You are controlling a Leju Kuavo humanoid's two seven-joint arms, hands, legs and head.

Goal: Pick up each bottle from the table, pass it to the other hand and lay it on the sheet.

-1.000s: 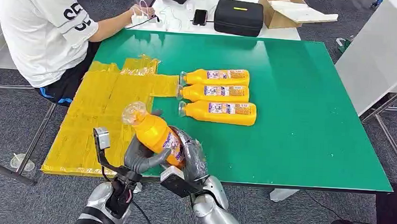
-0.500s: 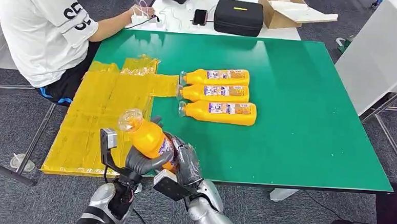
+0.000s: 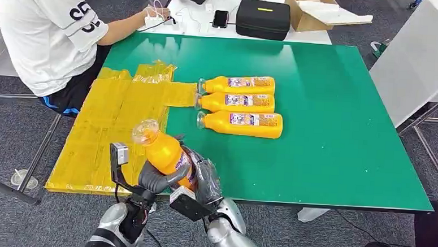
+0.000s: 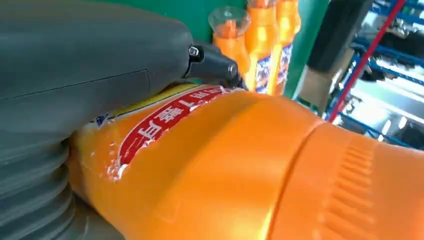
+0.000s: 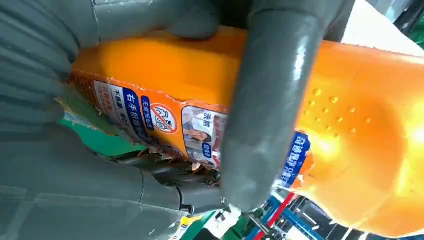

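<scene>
An orange bottle (image 3: 163,150) with a clear cap is held tilted above the table's near edge, cap pointing up and left, over the border of the yellow sheet (image 3: 109,123). My left hand (image 3: 153,178) grips its lower body from the left. My right hand (image 3: 206,179) clasps the same bottle from the right. In the left wrist view the bottle (image 4: 250,170) lies against my left hand (image 4: 75,75). In the right wrist view my right hand (image 5: 60,165) wraps the labelled bottle (image 5: 360,130). Three more orange bottles (image 3: 240,102) lie side by side on the green table (image 3: 340,141).
A person in a white shirt (image 3: 46,29) sits at the far left beside the sheet. A black case (image 3: 263,18), a cardboard box (image 3: 319,12) and a phone (image 3: 220,18) lie on the white table behind. A white tabletop (image 3: 421,60) stands at the right.
Both hands and the bottle have sunk slightly since a second ago. Little has moved in the last half second.
</scene>
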